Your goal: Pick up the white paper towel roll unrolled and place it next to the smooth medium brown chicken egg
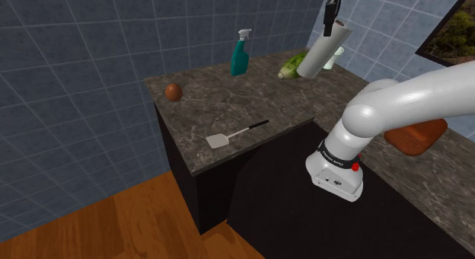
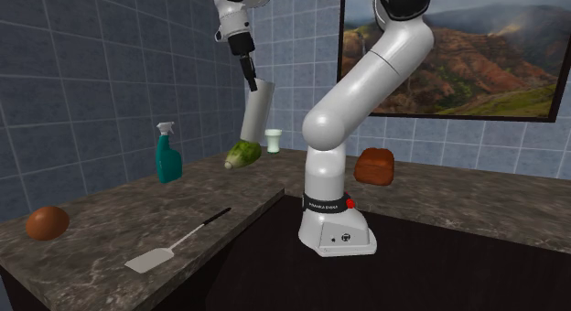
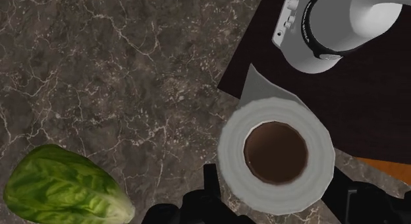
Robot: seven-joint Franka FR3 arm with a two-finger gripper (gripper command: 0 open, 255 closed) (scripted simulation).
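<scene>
The white paper towel roll (image 1: 323,50) hangs tilted in the air above the back of the dark marble counter (image 1: 228,105), held by its top end. My black gripper (image 1: 333,20) is shut on it. The second exterior view has the roll (image 2: 255,109) dangling under the gripper (image 2: 249,78), above a green lettuce (image 2: 242,155). From the wrist view I look down the roll's brown core (image 3: 275,152), with fingers (image 3: 212,183) clasping its sides. The brown egg (image 1: 173,91) rests far off near the counter's left corner in the shoulder view, and shows as the egg (image 2: 47,222) in the second exterior view.
A teal spray bottle (image 1: 240,55) stands at the back of the counter. The lettuce (image 1: 292,65) and a small pale cup (image 2: 273,140) lie below the roll. A spatula (image 1: 234,134) lies near the front edge. A reddish-brown loaf (image 1: 415,135) sits behind my arm's base (image 1: 335,174).
</scene>
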